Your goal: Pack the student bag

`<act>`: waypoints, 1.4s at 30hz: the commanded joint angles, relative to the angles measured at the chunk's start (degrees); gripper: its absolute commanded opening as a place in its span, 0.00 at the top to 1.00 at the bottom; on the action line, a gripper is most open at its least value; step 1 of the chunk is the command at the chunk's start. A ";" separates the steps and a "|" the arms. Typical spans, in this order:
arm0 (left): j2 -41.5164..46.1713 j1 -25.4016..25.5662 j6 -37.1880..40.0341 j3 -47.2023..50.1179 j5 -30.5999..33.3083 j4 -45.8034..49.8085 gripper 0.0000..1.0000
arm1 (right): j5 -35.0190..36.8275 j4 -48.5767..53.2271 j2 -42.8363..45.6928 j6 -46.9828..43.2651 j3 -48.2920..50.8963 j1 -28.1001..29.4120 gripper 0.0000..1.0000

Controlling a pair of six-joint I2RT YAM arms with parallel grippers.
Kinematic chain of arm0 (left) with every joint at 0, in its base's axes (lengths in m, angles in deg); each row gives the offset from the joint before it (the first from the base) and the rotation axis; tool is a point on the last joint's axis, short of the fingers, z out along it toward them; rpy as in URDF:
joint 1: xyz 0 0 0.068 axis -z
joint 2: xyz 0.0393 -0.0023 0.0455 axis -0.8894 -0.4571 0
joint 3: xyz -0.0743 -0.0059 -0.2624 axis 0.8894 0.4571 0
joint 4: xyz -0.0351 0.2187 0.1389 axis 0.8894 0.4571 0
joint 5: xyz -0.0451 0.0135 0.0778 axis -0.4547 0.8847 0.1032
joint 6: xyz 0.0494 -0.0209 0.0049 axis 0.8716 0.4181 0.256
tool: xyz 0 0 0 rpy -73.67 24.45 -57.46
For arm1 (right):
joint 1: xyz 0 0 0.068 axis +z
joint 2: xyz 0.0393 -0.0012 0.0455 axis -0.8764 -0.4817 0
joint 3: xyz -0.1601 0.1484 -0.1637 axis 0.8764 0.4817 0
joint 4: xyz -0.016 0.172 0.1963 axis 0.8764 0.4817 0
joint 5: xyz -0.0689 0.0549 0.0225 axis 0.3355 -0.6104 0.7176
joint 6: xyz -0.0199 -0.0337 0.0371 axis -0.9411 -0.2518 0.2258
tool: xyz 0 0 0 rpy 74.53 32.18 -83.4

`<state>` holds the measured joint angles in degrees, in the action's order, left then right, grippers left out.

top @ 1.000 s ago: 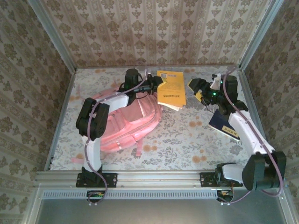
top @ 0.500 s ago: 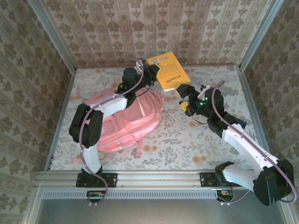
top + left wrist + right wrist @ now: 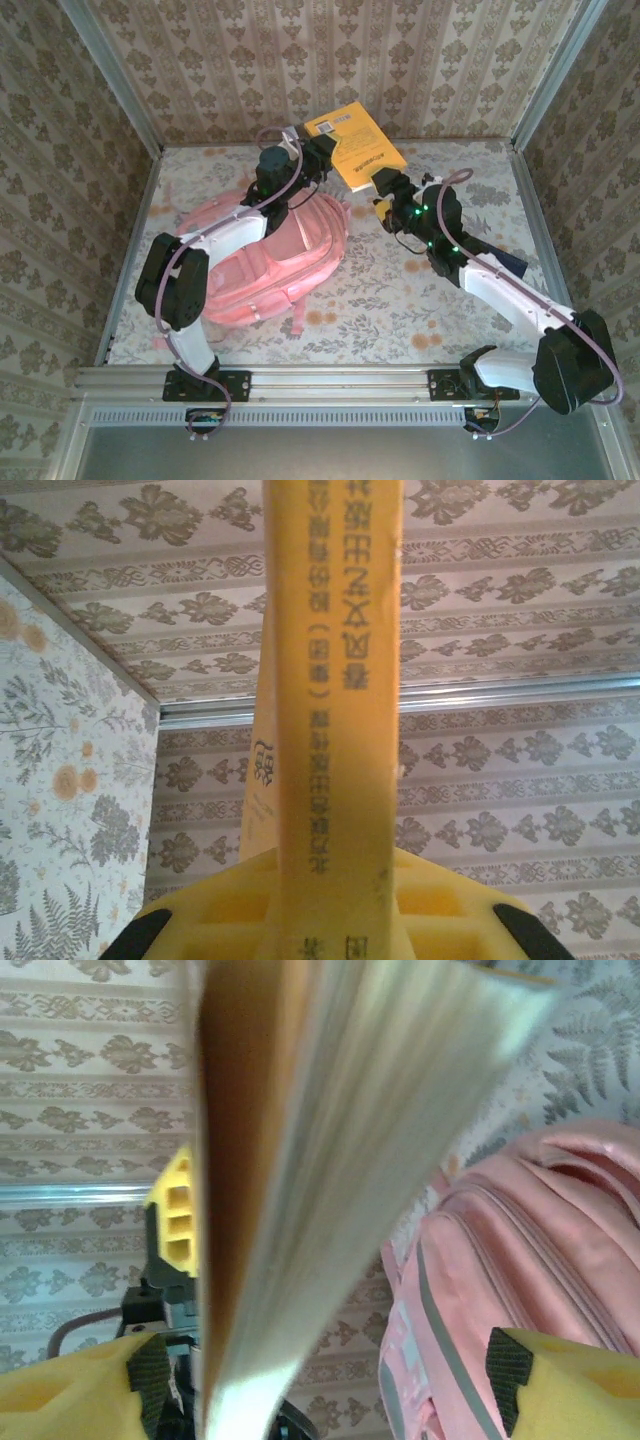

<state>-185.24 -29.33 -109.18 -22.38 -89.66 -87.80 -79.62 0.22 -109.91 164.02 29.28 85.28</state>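
We are clamping the yellow book [image 3: 357, 150] in our left gripper [image 3: 324, 155] over the flowered tabletop [image 3: 400, 292], patterned papered walls [image 3: 330, 70] enclosing us; our right gripper [image 3: 384, 187] is gaping around its pages.

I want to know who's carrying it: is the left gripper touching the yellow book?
Touching. The left wrist view shows the spine of the yellow book gripped between the fingers of the left gripper, with no gap on either side.

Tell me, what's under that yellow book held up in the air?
The flowered table lies underneath, the pink backpack beside it. The book itself hides the patch straight beneath.
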 commanded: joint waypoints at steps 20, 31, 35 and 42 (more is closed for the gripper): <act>5.46 1.49 0.86 3.51 2.35 -2.46 1.00 | 5.59 -14.23 -7.68 -0.20 -8.29 1.17 0.59; 7.64 -0.02 5.11 3.59 -0.68 5.09 0.66 | 7.82 -4.13 -3.08 -7.26 -6.55 -0.87 1.00; 12.60 -1.83 12.54 5.24 -1.36 17.23 0.52 | 7.09 2.46 2.19 -11.44 -2.82 -4.95 1.00; 21.61 -6.75 19.62 9.99 2.66 37.65 0.46 | 1.55 7.95 10.84 -14.20 5.84 -12.35 1.00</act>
<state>-165.96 -34.48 -94.73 -13.83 -88.54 -61.35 -74.92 6.97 -102.76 153.09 33.26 74.13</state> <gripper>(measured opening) 0.542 0.172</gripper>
